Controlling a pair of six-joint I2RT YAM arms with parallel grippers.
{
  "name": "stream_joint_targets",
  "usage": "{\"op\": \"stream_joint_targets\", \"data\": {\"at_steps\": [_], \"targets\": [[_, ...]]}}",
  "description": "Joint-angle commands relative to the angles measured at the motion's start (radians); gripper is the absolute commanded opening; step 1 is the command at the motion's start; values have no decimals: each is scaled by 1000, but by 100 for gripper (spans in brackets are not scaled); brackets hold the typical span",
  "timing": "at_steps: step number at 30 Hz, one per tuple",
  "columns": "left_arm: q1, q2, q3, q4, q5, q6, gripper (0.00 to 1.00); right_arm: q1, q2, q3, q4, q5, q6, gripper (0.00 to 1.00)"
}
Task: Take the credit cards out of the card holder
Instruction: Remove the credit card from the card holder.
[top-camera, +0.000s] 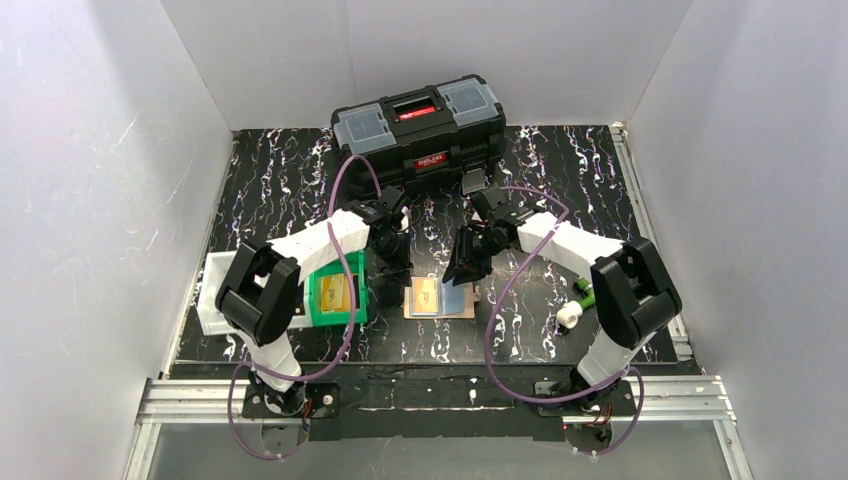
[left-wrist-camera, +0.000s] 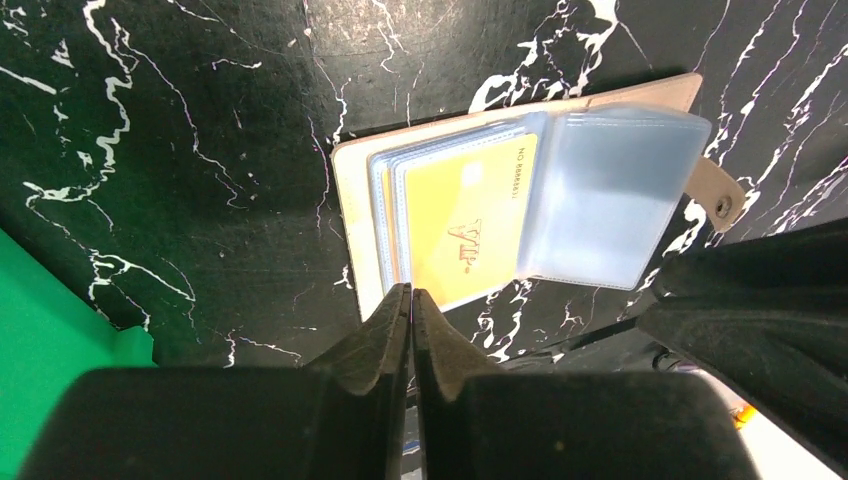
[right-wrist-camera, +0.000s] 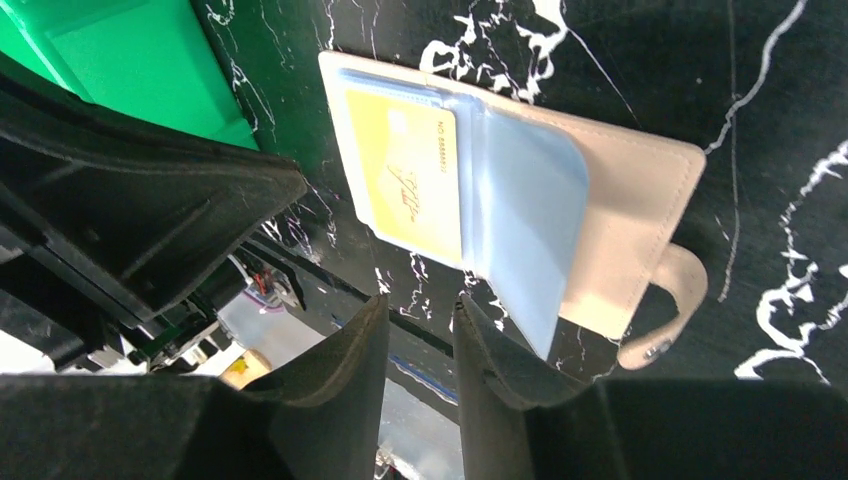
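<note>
Honestly, with the card holder (left-wrist-camera: 352, 210) lying open on the table (top-camera: 270, 180), left gripper (left-wrist-camera: 409, 300) shut at its edge and right gripper (right-wrist-camera: 420, 315) slightly open, I want to slide the yellow card (left-wrist-camera: 465, 225) out flat.

Desk (left-wrist-camera: 200, 150) reads as a black marble-look sheet, white veins, soft sheen. Card holder (right-wrist-camera: 640, 190): tan, leather-like, matt, with a seam line along the edge. Its sleeves (left-wrist-camera: 610, 190) are clear plastic, glossy and a little cloudy. Credit card (left-wrist-camera: 470, 220) under them is smooth yellow plastic. Left fingers (left-wrist-camera: 375, 340): matt black plastic, faintly rough. Green bin (right-wrist-camera: 130, 60): smooth plastic, dull shine. Toolbox (top-camera: 420, 130): black plastic, translucent lids.
</note>
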Motion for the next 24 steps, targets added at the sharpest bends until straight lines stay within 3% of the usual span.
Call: {"op": "stream_joint_targets", "data": {"at_steps": [1, 24], "targets": [[-5, 0, -10, -7, -6, 15, 1, 1, 43, 52, 61, -59, 12, 36], [-36, 90, -20, 43, 28, -7, 0, 3, 174, -37, 183, -118, 48, 33]]}}
